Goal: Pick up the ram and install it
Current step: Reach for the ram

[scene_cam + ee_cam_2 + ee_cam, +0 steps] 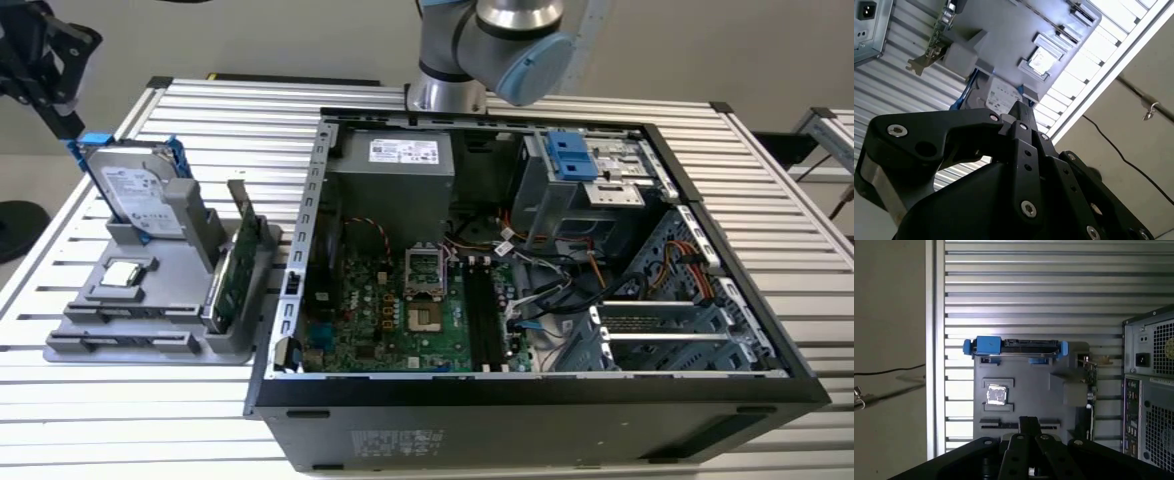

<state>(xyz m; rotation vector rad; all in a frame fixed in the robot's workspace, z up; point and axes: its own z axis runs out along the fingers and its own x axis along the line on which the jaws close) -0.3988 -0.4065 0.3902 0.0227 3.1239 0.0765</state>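
The slatted metal table (pixel 200 110) carries everything. On it lies the open computer case (pixel 534 430) with its motherboard facing up; at the exterior view's left of the case stands a grey parts holder (pixel 74 348). The arm (pixel 494 40) rises behind the case; the gripper (pixel 67 135) hangs high over the far end of the holder, well apart from the case.

Just under the gripper a hard drive (pixel 134 195) with blue rails stands in the holder. The green expansion card (pixel 224 290) stands on the holder's side nearest the case; a small square processor chip (pixel 120 273) lies flat near the holder's middle.

In both wrist views the claw is clenched; its fingers (pixel 1024 426) meet with no gap between them, and no board is held there, so it carries nothing.

The ram (pixel 999 425) is the smallest thing and the least sure. In the first wrist view a thin dark strip sits in the holder's row just past the chip, partly covered by the gripper; I take this strip for the ram, though it may be only an empty groove.

The long black memory slots (pixel 483 315) lie on the motherboard, near its middle and far from the gripper.

From this I judge the task to be at its very beginning. The gripper is over the holder but touches nothing; the picking up is not yet done, and the whole installing into the slots is left as well.
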